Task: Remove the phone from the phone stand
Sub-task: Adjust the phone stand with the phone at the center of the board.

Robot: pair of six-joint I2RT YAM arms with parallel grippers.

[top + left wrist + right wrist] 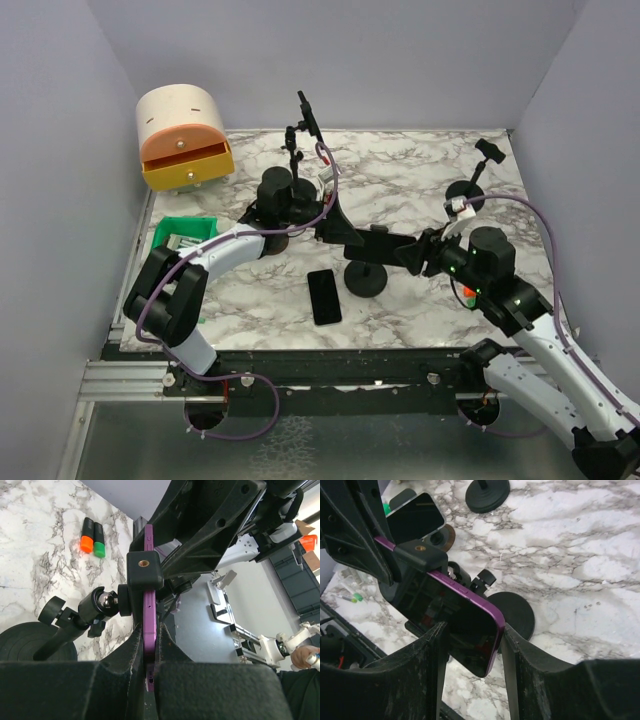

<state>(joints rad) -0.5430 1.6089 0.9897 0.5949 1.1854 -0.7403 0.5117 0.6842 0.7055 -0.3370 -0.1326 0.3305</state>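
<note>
Left wrist view showed the left jaws closed flat on both faces of the slim purple phone [149, 615], seen edge-on between them, close beside the black clamp block [145, 569] with its brass threaded insert. That grip appeared intended to steady the handset while it sat in the black phone stand [80, 617], whose ball joint held it tilted above the white marble table [35, 555]. The right jaws straddled the phone's free end; firm contact could not be confirmed. By this evidence, the phone was not yet removed. An orange-capped marker [86, 539] and a green-capped marker [99, 542] lay on the table beyond. Farther left, a green plastic bin [190, 221] held small items too indistinct to name. At the far corner, a rounded beige box [180, 112] had its yellow drawer [187, 160] pulled partly out, contents hidden.
</note>
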